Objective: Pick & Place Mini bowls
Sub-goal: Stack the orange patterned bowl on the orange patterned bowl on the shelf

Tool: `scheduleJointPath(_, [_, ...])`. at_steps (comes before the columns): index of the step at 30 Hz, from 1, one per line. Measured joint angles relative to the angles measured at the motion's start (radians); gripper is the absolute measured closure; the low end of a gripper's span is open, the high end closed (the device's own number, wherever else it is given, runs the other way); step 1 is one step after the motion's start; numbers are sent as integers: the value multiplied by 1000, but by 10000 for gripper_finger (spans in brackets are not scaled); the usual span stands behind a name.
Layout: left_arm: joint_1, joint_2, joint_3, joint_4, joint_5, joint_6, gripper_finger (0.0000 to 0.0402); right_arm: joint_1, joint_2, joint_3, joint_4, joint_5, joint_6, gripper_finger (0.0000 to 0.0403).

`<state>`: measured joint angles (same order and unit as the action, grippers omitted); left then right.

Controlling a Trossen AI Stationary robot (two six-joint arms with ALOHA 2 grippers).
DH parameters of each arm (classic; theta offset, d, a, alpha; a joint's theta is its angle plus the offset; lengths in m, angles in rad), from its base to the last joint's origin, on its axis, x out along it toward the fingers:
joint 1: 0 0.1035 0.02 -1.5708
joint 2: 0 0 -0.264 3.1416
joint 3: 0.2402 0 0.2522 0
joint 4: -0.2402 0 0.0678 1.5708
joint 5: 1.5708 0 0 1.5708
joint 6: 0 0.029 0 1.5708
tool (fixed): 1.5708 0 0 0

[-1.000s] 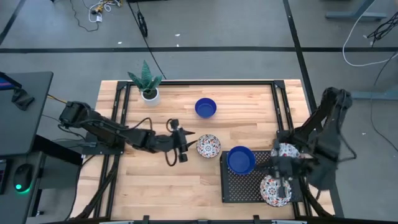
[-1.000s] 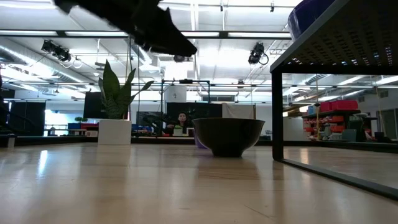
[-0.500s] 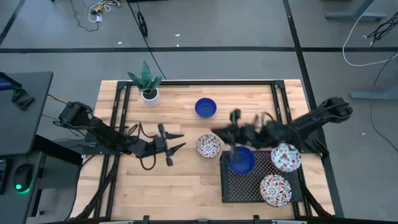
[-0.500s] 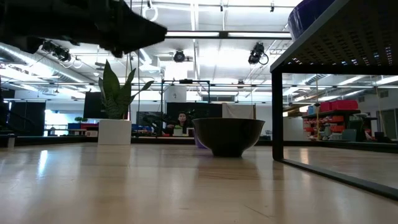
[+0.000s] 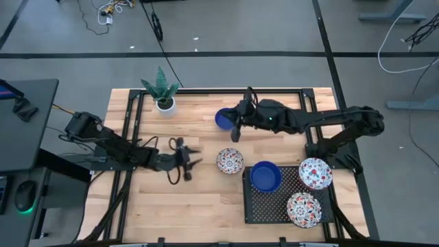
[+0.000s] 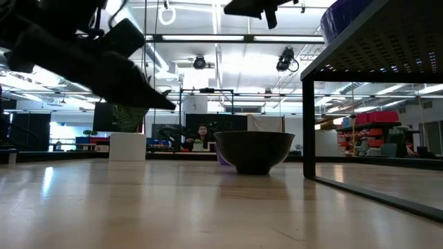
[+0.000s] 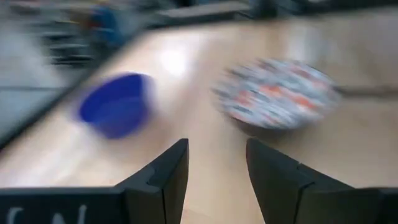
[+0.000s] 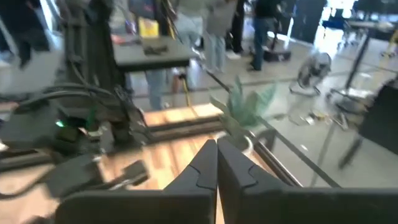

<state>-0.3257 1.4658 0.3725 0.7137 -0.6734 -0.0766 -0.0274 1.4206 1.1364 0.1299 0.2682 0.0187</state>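
Note:
Two mini bowls sit on the wooden table: a blue bowl [image 5: 223, 118] at the far middle and a floral bowl [image 5: 230, 160] in the middle. Another blue bowl [image 5: 265, 176] and two floral bowls [image 5: 315, 173] [image 5: 304, 209] rest on a black perforated rack [image 5: 257, 206]. My left gripper [image 5: 193, 165] is open, low over the table, left of the floral bowl [image 7: 277, 93], with nothing between its fingers [image 7: 168, 180]. My right gripper [image 5: 235, 132] is shut and empty, held high beside the far blue bowl [image 7: 115, 112].
A white plant pot [image 5: 164, 103] with a green plant stands at the far left of the table. The black rack [image 6: 374, 62] is raised on legs at the near right. Bare wood lies along the table's near left.
My right gripper has swung from above the rack at the near right toward the table's far middle, ending beside the far blue bowl, still shut. My left gripper has drawn back toward the table's left edge, away from the floral bowl, and sunk lower, staying open.

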Motion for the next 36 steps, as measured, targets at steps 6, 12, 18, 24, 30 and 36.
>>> scheduleJointPath(6, [13,0,27,-102,370,94,222,-25,0,2,-45,-92,-14,399])
scheduleJointPath(12, [21,14,172,-227,382,166,165,-22,0,2,-66,-149,-26,399])
scheduleJointPath(18, [65,81,342,-419,483,254,153,-15,0,2,-93,-184,-16,399])
scheduleJointPath(24, [102,170,469,-528,536,332,177,23,0,2,-171,-184,0,399])
scheduleJointPath(30, [136,252,536,-611,573,359,183,76,0,2,-200,-184,-1,399])
scheduleJointPath(36, [153,300,545,-610,574,403,184,114,-1,2,-208,-183,0,399])
